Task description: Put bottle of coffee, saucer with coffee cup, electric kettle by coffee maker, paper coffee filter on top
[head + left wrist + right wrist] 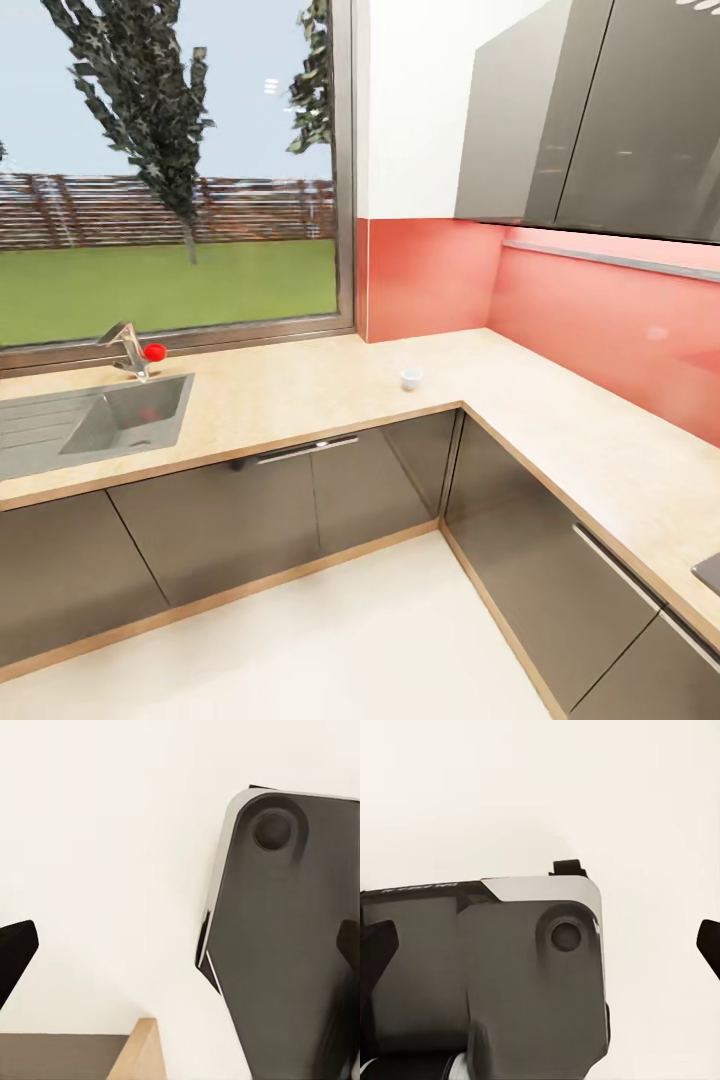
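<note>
White, the coffee cup [411, 377] stands alone on the kitchen countertop [560, 420], ahead and slightly right; both grippers hang open, empty.

The sink [110, 420] and a dark panel [708, 572] on the countertop [300, 390] are cut by picture edges, and the small white item [411, 378] is perhaps a cup.

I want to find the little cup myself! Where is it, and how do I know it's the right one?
Find the big window and follow the tan kitchen countertop right, toward the red wall corner. The coffee cup stands alone there, tiny, white and round, unlike the red-knobbed tap by the sink.
</note>
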Robot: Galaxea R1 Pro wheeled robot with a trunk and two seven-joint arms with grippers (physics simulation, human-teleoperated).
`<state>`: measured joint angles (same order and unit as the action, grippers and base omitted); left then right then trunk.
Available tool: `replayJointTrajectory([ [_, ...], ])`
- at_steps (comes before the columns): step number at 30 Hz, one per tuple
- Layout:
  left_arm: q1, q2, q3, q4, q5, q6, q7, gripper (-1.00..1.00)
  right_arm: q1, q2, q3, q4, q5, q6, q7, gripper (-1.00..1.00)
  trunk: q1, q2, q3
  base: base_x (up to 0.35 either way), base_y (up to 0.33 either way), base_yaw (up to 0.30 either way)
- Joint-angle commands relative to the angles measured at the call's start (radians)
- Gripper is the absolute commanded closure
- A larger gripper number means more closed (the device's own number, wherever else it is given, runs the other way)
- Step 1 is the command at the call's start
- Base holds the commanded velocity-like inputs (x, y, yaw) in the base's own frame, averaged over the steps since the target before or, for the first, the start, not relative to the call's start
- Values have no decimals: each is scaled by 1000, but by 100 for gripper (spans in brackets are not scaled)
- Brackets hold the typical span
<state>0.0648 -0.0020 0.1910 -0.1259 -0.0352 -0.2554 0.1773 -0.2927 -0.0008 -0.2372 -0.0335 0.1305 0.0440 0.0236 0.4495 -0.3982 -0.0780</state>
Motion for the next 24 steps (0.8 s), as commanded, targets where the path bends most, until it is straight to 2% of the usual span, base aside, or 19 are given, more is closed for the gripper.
replayJointTrajectory([
  [1,0,0,1,-1,-5,-1,2,-100,0,-1,-8,-3,11,4,3,-100,1,-2,-2,0,0,6],
  [9,-2,6,-4,0,-11,4,2,-100,0,-7,-14,-63,8,5,4,-100,1,-2,-2,0,0,1],
  [10,-3,34,-2,0,-9,3,5,-100,0,-5,-14,-202,8,3,3,-100,1,-2,-2,0,0,0],
  [13,-3,41,1,0,-6,4,10,-100,0,-2,-12,-291,7,-3,3,-100,1,-2,-2,0,0,0],
  [16,-3,46,5,0,-2,4,13,-100,0,3,-10,-379,6,-66,4,-100,1,-2,-2,0,0,0],
  [21,-2,45,8,1,1,1,14,-100,0,11,-9,-472,6,-197,8,-100,1,-2,-2,0,0,0],
  [24,-2,45,8,4,2,3,14,-100,0,16,-8,-538,6,-221,10,-100,1,-2,-2,0,0,0],
])
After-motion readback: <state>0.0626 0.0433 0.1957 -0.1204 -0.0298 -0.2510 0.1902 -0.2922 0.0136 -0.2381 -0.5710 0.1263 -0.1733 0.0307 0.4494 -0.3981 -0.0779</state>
